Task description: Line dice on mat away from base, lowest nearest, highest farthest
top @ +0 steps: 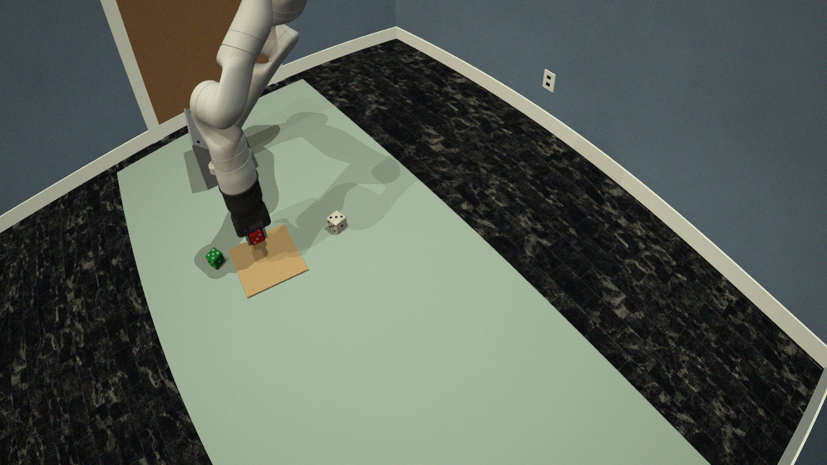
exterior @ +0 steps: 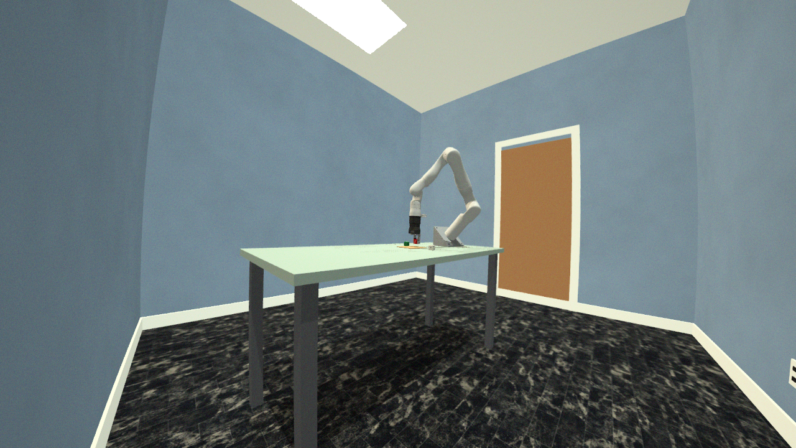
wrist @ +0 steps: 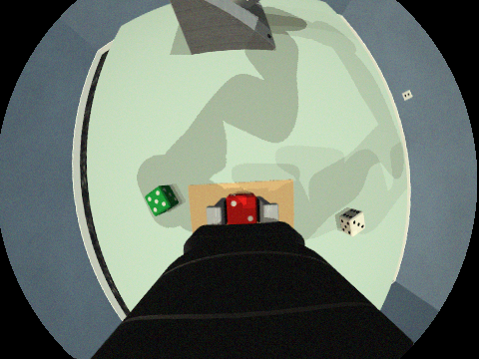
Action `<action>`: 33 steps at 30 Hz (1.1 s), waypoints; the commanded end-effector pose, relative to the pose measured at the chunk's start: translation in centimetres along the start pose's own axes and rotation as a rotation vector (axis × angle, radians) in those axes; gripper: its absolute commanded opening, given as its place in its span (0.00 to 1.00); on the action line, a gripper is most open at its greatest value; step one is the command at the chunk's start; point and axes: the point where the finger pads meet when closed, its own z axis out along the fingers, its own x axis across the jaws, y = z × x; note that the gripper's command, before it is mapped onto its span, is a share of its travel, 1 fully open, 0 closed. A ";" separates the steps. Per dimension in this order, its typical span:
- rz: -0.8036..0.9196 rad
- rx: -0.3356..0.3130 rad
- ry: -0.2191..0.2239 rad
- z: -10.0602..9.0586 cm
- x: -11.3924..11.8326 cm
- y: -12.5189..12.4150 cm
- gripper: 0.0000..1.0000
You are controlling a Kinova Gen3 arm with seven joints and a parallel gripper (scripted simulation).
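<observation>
The top view looks steeply down on the tabletop (top: pixel 404 347) from high. The exterior view faces it from across the room. The wrist view looks down close; all share the mat (top: pixel 271 268).

The gripper (wrist: pixel 242 211) is clamped on a red die (wrist: pixel 241 207), one grey finger (wrist: pixel 215 213) at each side, above the edge of a tan mat (wrist: pixel 279 195) nearest the arm base. A green die (wrist: pixel 160 199) lies on the pale green table (wrist: pixel 134 134) off the mat's one side, a white die (wrist: pixel 350 221) off the other. The grey arm base (wrist: pixel 200 23) stands beyond.
</observation>
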 end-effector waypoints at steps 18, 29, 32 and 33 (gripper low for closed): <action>0.003 0.010 0.006 1.5 0.1 -0.3 0.57; 0.003 0.010 0.006 1.5 0.1 -0.3 0.57; 0.003 0.010 0.006 1.5 0.1 -0.3 0.57; 0.003 0.010 0.006 1.5 0.1 -0.3 0.57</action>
